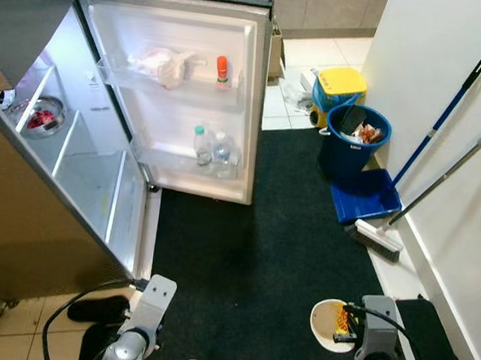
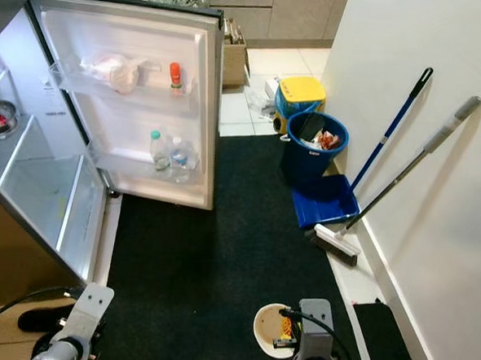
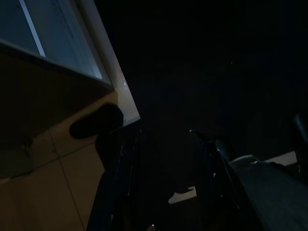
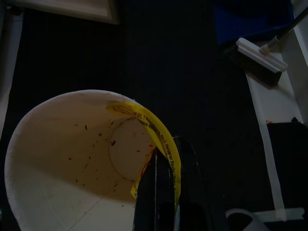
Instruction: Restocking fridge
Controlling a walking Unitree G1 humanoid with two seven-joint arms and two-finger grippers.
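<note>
White paper cup (image 4: 72, 159), light, easily crushed: right gripper (image 4: 166, 192) pinched its yellow-banded rim between 2 fingers; left gripper (image 3: 163, 183) spread, idle.

Both eye views look steeply down from the head over a dark mat (image 1: 252, 254), with the open fridge door (image 1: 188, 95) toward 11 o'clock and a blue bin (image 2: 312, 144) toward 1 o'clock — the right eye's picture sits slightly shifted, sharing nearly the whole scene. The left wrist view, very dark, looks low along its fingers (image 3: 120, 183) at tiled floor (image 3: 53, 192) and the fridge's lower edge. The right wrist view looks down close along its fingers (image 4: 166, 192) into a white cup (image 4: 62, 159), the brush head (image 4: 257, 60) beyond — a thing the eye views share.
</note>
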